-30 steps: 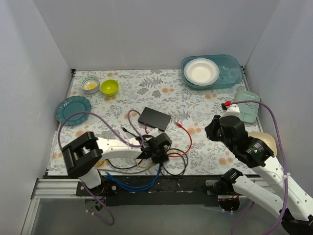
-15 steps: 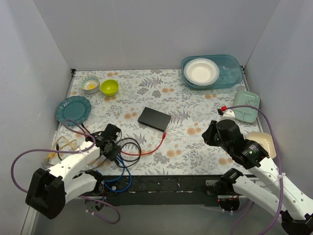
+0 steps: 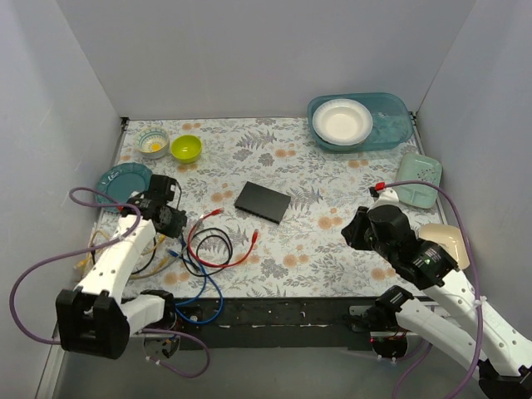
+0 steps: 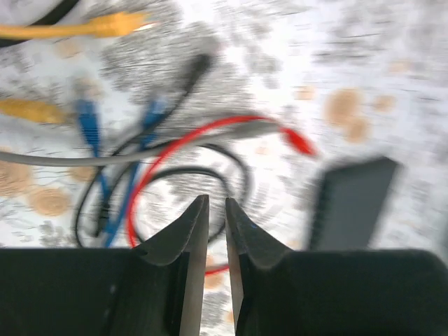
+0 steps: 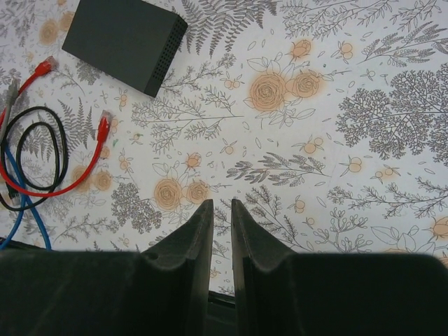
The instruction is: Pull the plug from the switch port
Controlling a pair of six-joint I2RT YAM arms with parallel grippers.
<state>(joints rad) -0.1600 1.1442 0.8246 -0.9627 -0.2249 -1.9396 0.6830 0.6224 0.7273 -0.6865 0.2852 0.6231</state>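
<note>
Our left claw (image 4: pixel 216 201) and right claw (image 5: pixel 221 203) sit slightly open; a low sweep could snag the red cable (image 5: pixel 103 133) beside the switch (image 3: pixel 263 201).

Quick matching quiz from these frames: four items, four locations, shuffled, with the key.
Items:
1. switch
2. red cable
3. white bowl
4. lime green bowl

Places:
A. looped on the mat among the other cables, left of the black box
B. far left, beside the small patterned bowl
C. middle of the mat, lying flat, no cable touching it
D. inside the teal bin at the far right corner

Pairs: 1-C, 2-A, 3-D, 4-B
</note>
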